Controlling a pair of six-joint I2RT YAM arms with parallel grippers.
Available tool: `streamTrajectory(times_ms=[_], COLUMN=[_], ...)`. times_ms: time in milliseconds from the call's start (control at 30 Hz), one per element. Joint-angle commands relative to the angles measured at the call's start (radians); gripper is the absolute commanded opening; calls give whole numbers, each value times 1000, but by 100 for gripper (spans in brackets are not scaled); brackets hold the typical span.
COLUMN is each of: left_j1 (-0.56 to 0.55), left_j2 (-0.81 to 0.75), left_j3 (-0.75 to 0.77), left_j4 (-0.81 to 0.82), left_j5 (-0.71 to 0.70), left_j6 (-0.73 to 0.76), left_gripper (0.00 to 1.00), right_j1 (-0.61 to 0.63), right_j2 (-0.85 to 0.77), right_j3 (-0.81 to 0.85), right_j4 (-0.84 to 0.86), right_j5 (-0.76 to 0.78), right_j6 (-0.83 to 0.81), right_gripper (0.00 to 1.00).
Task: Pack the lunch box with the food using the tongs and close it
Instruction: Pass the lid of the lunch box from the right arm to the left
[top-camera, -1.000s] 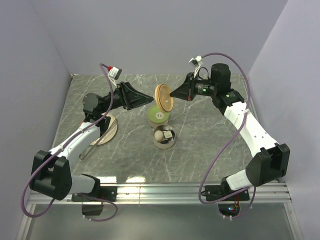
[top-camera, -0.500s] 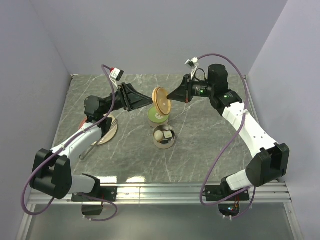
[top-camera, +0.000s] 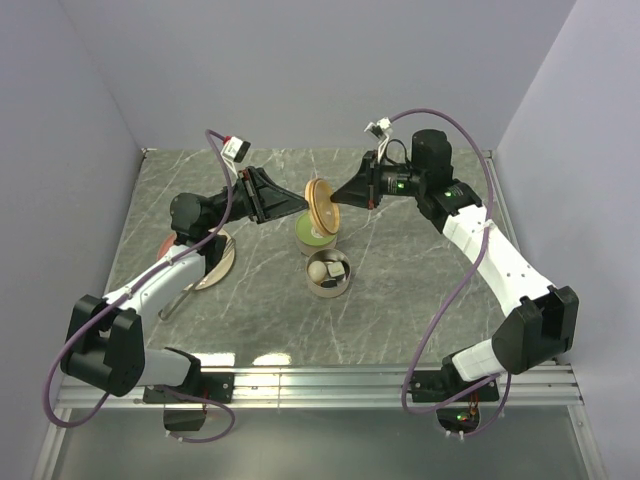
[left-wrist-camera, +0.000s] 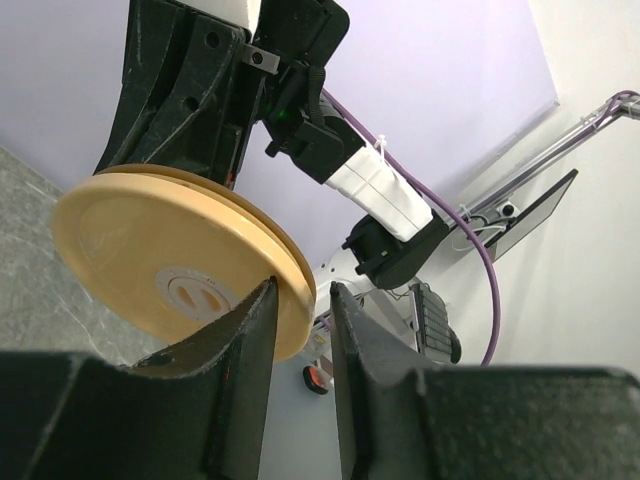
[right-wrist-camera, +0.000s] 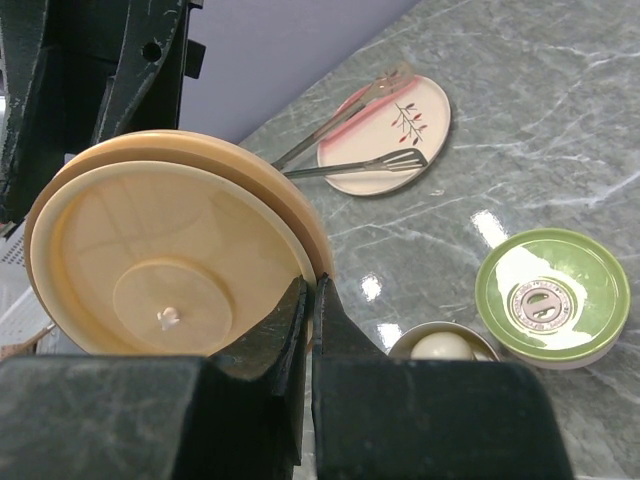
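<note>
A pale orange lid (top-camera: 322, 205) hangs on edge in the air between my two grippers. My right gripper (right-wrist-camera: 312, 290) is shut on its thin rim. From the other side my left gripper (left-wrist-camera: 303, 290) straddles the rim; one finger (left-wrist-camera: 240, 335) lies against the lid's face (left-wrist-camera: 170, 265), while a narrow gap separates the other from the rim. Below the lid the lunch box stands as two tins: one under a green lid (top-camera: 316, 233), one open (top-camera: 329, 273) holding a whitish ball (right-wrist-camera: 440, 345) and a dark piece. The tongs (right-wrist-camera: 340, 150) lie across the pink plate (right-wrist-camera: 390, 130).
The pink plate (top-camera: 210, 258) sits on the grey marble table at the left, partly under my left arm. Lilac walls close in the table at the back and on both sides. A metal rail runs along the near edge.
My left gripper has moved in on the lid and its jaws have narrowed around the rim. The right gripper has carried the lid a little to the left and turned it more edge-on.
</note>
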Motion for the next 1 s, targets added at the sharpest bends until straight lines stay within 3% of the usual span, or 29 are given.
streamTrajectory(times_ms=[0,133,267,600,667,733,833,967], left_j1=[-8,-9,-11,-11,-11,-11,-9,-8], left_j2=[-3,0,0,-9,-11,-11,-17,-29], left_j3=[1,1,2,-5,-5,-7,1,15], left_j4=[66,52,25,-15,-35,-42,-89,-156], left_j5=[-8,-5,-8,-6,-6,-3,20,52], left_j6=[-2,-1,13,33,44,64,113,175], left_gripper=[33,32,10,1,1,1,1,0], right_j1=[12,18,24,27,27,27,27,27], right_j2=[-29,-38,-50,-70,-64,-55,-57,-66], right_j3=[19,18,12,-2,7,24,30,22], right_j4=[3,-13,-21,-29,-44,-72,-93,-108], right_j5=[-3,18,36,90,104,132,159,171], right_j6=[-38,-69,-90,-129,-133,-140,-155,-169], right_gripper=[0,0,0,0,16,40,54,58])
